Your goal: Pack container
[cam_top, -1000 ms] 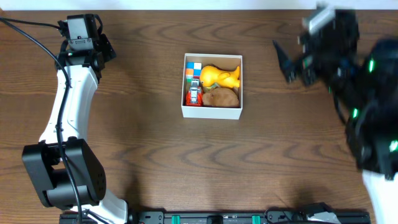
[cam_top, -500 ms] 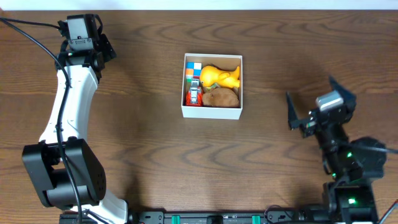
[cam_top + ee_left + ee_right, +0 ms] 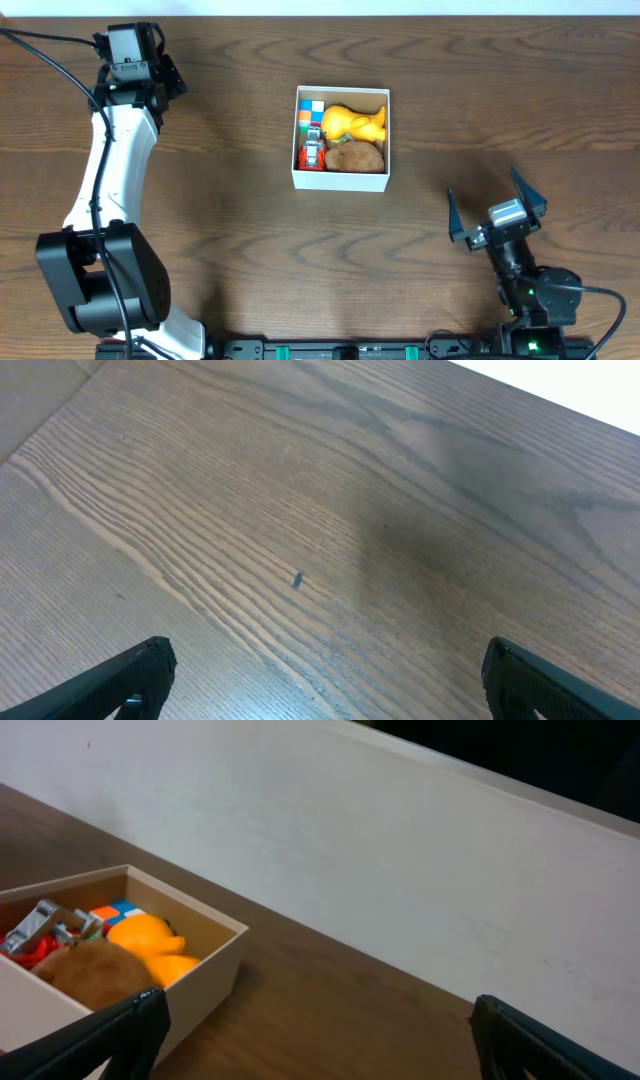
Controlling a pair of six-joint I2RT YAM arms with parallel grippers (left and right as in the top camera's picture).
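Observation:
The container (image 3: 340,181), a small white box with a tan inside, sits mid-table and holds a yellow duck toy (image 3: 355,122), a brown plush (image 3: 355,156), a red toy car (image 3: 313,152) and a coloured cube (image 3: 311,111). The right wrist view shows the container (image 3: 205,990) at lower left with those toys inside. My right gripper (image 3: 495,208) is open at the front right, well away from the box, with nothing between its fingers. Far off at the back left corner, my left gripper (image 3: 137,55) stands open over bare wood (image 3: 320,560).
The dark wooden table (image 3: 240,240) spreads around the box. A white wall (image 3: 400,850) runs along the table's far edge. The left arm (image 3: 110,180) stretches along the left side, and a black rail (image 3: 380,350) lies at the front edge.
My right arm has pulled back from the far right toward the front edge, its gripper staying open. The left arm and the box have not moved.

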